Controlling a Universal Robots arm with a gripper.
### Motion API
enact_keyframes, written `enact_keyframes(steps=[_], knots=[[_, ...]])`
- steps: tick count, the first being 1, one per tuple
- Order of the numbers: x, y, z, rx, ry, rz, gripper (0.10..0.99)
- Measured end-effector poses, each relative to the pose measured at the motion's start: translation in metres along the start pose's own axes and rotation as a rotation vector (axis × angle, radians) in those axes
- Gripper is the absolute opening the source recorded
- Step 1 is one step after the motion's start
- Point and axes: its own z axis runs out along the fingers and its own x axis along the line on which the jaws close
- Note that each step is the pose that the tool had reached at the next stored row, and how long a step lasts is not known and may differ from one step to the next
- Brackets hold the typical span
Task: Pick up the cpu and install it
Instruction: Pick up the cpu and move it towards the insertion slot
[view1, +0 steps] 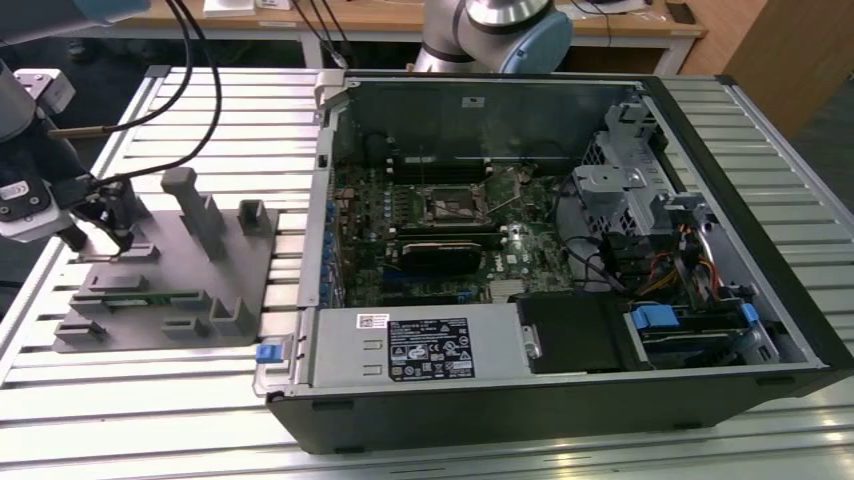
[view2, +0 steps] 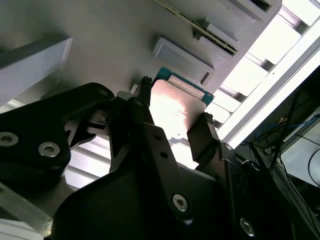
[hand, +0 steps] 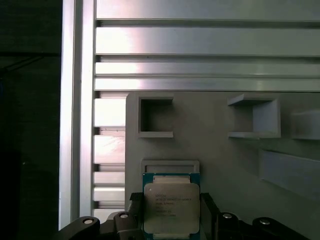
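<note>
Here, at the exterior view's left, the end effector hangs over the grey fixture, fingers closed on two opposite edges of the cpu, held flat, lid up; its dark print is too small to read.

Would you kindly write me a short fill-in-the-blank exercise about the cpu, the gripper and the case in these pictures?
1. In both wrist views, the cpu sits between the gripper's ____.
2. In the exterior view, the gripper is over the grey fixture, at that view's ____.
3. The case lies with its side ____, its board showing.

Missing words: fingers; left; open.
</note>
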Motion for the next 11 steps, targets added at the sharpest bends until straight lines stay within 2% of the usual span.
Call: enact_keyframes(steps=[11], knots=[[0.0,0.0003,-0.0038,0.0,0.0001,0.0,0.541]])
